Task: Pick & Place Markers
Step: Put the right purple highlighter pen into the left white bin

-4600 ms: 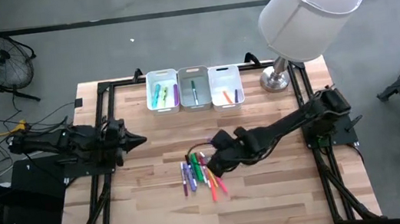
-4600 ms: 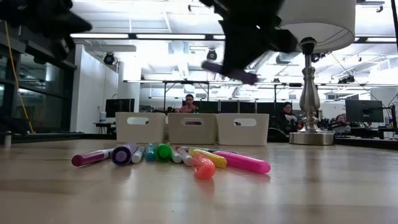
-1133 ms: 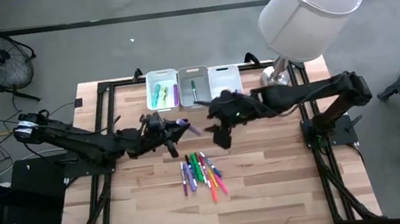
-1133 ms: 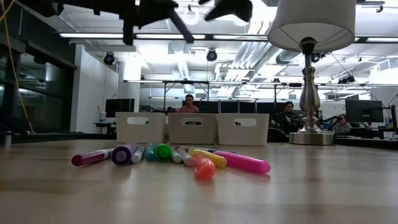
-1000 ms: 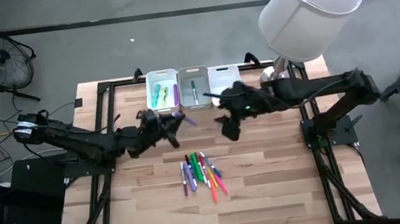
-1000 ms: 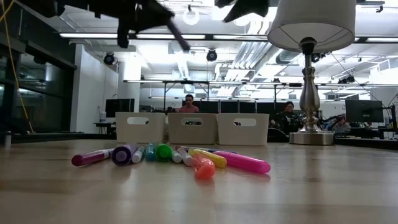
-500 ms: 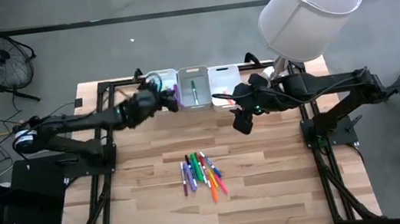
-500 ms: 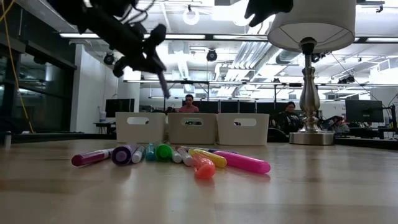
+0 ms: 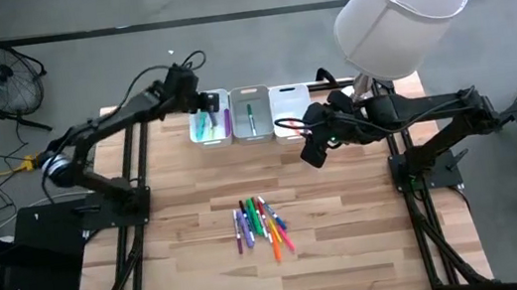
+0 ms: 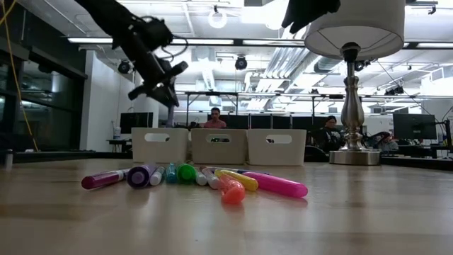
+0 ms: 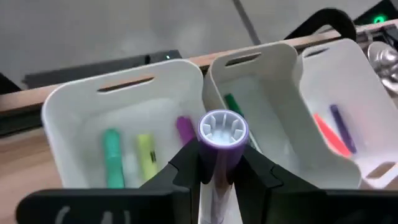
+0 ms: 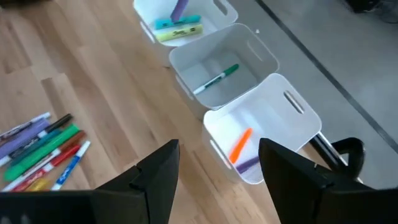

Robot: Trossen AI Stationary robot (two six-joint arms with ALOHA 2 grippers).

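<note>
Purple marker (image 11: 221, 138), cap end toward the camera, is clamped between the left gripper (image 11: 217, 177) fingers at the upper left of the overhead view, above the leftmost of three white bins (image 9: 213, 131). Right gripper (image 12: 219, 165), fingers half open and holding nothing, hovers right of centre near the rightmost bin (image 9: 289, 93). Loose markers (image 9: 262, 229) lie clustered on the wooden table (image 9: 352, 243), lower centre.

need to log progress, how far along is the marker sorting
Done: the three white bins already hold a few markers, three in the left one, a green one in the middle, orange and purple in the right.
In hand: the left gripper is shut on a purple marker above the left bin. The right gripper hovers open.
Left: the pile of markers mid-table.
</note>
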